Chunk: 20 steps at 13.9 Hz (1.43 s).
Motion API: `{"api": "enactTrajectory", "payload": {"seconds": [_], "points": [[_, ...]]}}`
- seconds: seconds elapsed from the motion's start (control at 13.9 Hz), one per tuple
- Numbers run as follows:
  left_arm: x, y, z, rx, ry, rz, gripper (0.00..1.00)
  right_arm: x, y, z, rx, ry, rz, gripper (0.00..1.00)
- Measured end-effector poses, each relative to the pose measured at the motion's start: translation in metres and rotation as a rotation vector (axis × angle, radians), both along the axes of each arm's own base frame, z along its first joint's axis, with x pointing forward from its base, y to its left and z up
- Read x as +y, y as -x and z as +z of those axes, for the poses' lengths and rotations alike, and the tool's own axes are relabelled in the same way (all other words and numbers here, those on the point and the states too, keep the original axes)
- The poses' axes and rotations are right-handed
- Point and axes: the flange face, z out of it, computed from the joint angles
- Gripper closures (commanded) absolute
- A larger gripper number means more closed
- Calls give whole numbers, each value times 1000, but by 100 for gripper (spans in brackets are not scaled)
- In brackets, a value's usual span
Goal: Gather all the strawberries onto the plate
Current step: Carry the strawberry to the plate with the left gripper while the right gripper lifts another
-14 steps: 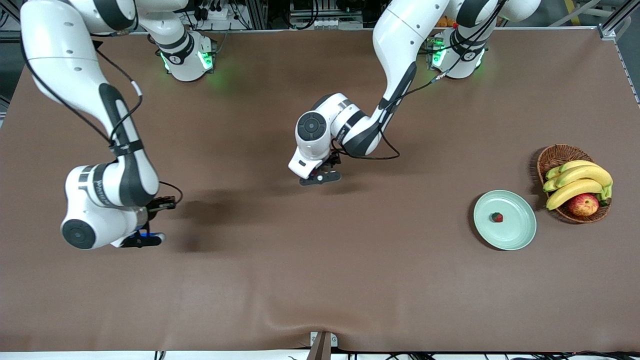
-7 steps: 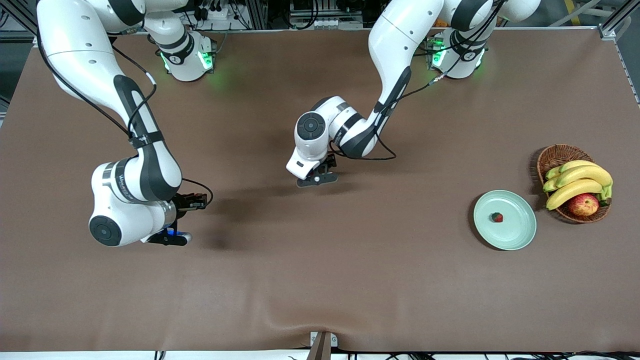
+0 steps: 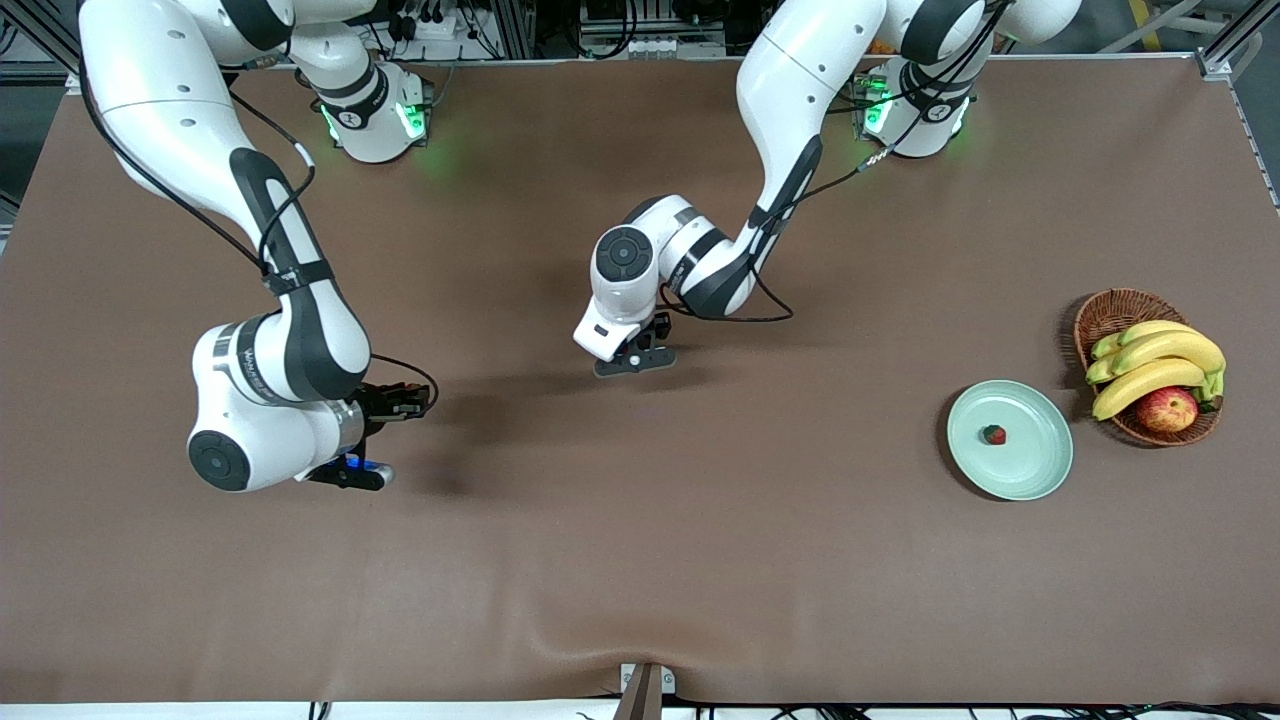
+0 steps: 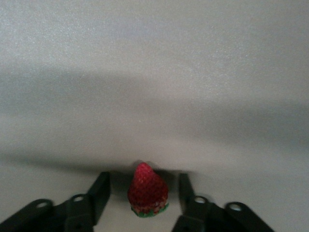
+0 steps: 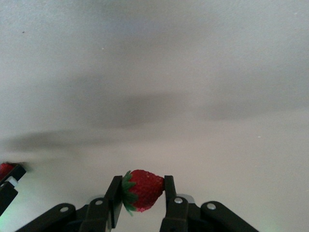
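My left gripper is low over the middle of the table. In the left wrist view it is open, with a red strawberry lying on the table between its fingers, a gap on each side. My right gripper is over the right arm's end of the table. It is shut on a second strawberry and holds it above the cloth. A third strawberry lies in the mint-green plate at the left arm's end. The two strawberries at the grippers are hidden in the front view.
A brown wicker basket with bananas and a red-yellow apple stands beside the plate, closer to the left arm's end. The brown cloth has a small ridge at its front edge.
My right arm has moved toward the middle of the table with its strawberry in the gripper. My left gripper has shifted only slightly over its strawberry.
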Motion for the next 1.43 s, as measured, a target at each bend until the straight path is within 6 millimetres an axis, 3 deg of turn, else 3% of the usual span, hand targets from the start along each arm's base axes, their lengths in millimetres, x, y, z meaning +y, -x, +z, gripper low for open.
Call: {"api": "enactTrajectory", "payload": {"seconds": [0.29,0.36,0.5,0.72,0.86,1.15,1.43], "points": [[0,-5,5,-13,7,5,100,19,4,0,8,11,-14,95],[4,-13,9,-23,9,15,100,27,6,1,8,18,-16,95],[28,-48,29,-66,8,68,100,44,9,2,4,29,-18,95],[105,-123,68,-101,5,202,100,78,14,4,-7,12,-54,97],[151,-157,81,-106,6,257,100,110,18,7,-1,-50,-129,96],[223,-196,90,-95,-10,294,100,187,42,-7,-16,-53,-157,96],[323,-233,102,-74,-69,283,100,268,87,-38,-33,-46,-84,92]]}}
